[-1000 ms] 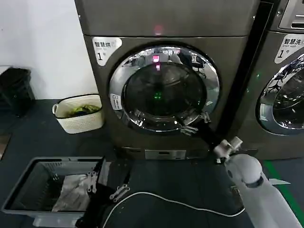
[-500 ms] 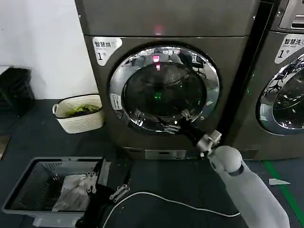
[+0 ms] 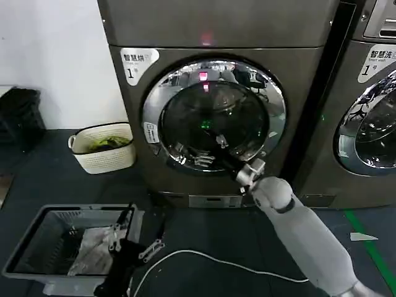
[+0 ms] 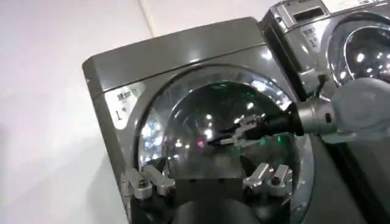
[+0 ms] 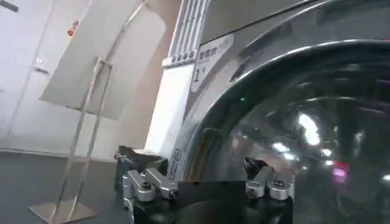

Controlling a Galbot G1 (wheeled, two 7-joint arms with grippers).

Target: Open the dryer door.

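Note:
The dryer (image 3: 213, 25) is a grey front-loader with a round chrome-rimmed glass door (image 3: 185, 80) that sits flush with its front. My right gripper (image 3: 203, 151) is open, its fingers spread against the lower middle of the door glass. In the left wrist view the right gripper (image 4: 234, 131) shows in front of the door (image 4: 183, 115). In its own view the right gripper (image 5: 207, 176) is open, close to the door's chrome rim (image 5: 244, 79). My left gripper (image 3: 133, 240) hangs open low over the floor beside the crate, apart from the dryer; in its own view the left gripper (image 4: 207, 178) is open too.
A white basket (image 3: 102, 158) with green items stands on the floor left of the dryer. A grey crate (image 3: 37, 235) holding cloth sits at the near left. A white cable (image 3: 229, 265) crosses the dark floor. A second machine (image 3: 371, 117) stands at the right.
My right arm has swung left, carrying its gripper from the door's lower right rim to the lower middle of the glass. The left gripper has stayed at about the same height.

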